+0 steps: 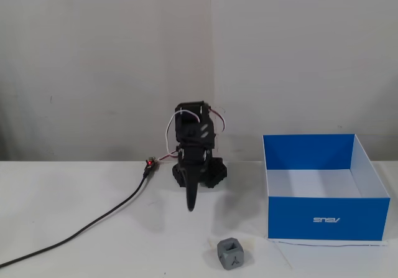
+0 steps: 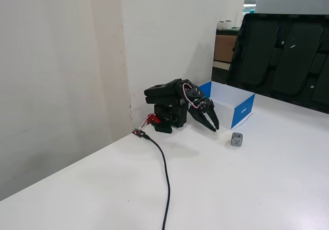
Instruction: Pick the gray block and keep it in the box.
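A: Risks from here?

B: Chiefly a poor grasp. Rounded corners and recessed faces on the gray block (image 1: 231,254); likely to squirt out sideways if pinched off-centre or on a corner. Sits flat on one face by the look of the front fixed view, so unlikely to roll under first contact.

A: Anything else?

B: Close to the box (image 1: 323,219), just off its lower left corner in that view. Could get nudged against the blue wall or pushed under the overhang of a careless approach. Also a clearance risk at the wall when lifting across: too low a carry, and a knock on the rim.

A: Cable?

B: Black cable (image 1: 93,224) trailing to lower left, well apart from block and box. Little concern.

A: State of the gripper?

B: Empty, pointing down and forward at frame centre (image 1: 191,204). In the side fixed view (image 2: 212,126), fingers slightly apart at the tips, nothing between them. Narrow gap; probably needs widening before descent.

A: Block relative to it?

B: Lower right of the gripper in the front view, nearer the camera, at the bottom edge of the frame. In the side view, right of and below the tips (image 2: 237,139), near but not touching. On the white table (image 1: 74,203), outside the box.
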Robot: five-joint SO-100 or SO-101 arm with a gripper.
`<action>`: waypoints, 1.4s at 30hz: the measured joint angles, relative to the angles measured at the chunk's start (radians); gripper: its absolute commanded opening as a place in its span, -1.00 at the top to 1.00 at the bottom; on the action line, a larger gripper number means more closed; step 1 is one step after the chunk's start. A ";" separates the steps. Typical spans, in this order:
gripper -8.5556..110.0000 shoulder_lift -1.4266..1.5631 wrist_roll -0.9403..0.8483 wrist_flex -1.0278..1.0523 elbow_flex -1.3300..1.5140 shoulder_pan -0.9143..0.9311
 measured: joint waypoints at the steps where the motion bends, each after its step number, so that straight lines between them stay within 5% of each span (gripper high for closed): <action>1: 0.85 -0.046 0.005 -0.012 -0.023 -0.008; 21: 0.82 -0.699 0.018 -0.089 -0.356 -0.158; 42: 0.48 -1.255 0.018 0.018 -0.727 -0.202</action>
